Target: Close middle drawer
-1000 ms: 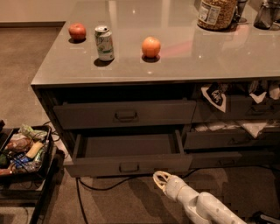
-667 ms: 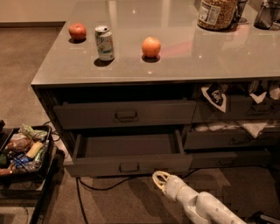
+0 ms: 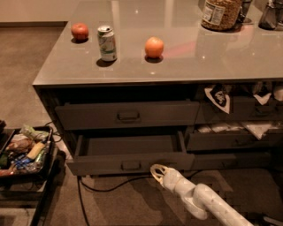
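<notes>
Facing the middle drawer [image 3: 101, 164] with the gripper [image 3: 156, 168], fingers [image 3: 162, 168] pinched narrow, right of its handle [image 3: 131, 166], you are needing a square push toward the bench's [image 3: 177, 75] front edge.

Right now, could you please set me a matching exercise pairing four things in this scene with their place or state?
Column one:
1. middle drawer
2. can
3. tool
4. jar

Column two:
A. at the back right of the countertop
B. pulled out
C. standing between the apple and the orange
D. low, just in front of the open drawer's front, right of its handle

Pairs: 1-B, 2-C, 3-D, 4-A.
</notes>
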You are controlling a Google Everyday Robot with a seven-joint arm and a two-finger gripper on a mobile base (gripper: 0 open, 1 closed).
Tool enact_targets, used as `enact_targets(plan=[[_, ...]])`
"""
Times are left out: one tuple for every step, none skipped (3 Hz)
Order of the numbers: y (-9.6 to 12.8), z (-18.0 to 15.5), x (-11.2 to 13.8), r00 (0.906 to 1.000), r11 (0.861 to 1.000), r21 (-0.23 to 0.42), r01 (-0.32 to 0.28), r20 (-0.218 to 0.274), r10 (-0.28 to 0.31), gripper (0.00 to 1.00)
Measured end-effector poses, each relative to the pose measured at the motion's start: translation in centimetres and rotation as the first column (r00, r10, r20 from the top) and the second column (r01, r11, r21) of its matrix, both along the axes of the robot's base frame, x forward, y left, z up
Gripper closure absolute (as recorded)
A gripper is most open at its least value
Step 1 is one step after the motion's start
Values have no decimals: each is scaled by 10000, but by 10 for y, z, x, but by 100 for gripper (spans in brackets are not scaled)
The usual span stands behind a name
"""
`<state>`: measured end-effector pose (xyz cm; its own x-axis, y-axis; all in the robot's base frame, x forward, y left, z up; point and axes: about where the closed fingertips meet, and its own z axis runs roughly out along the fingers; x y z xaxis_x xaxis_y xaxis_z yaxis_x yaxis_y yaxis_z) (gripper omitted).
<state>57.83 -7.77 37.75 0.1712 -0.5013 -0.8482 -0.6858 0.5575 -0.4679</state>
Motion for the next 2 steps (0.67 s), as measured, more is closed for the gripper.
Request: enact_targets(plan=[[14, 5, 25, 9980, 9990, -42, -448, 441, 449, 100], [18, 6, 36, 9966, 9984, -95, -564, 602, 568, 100]])
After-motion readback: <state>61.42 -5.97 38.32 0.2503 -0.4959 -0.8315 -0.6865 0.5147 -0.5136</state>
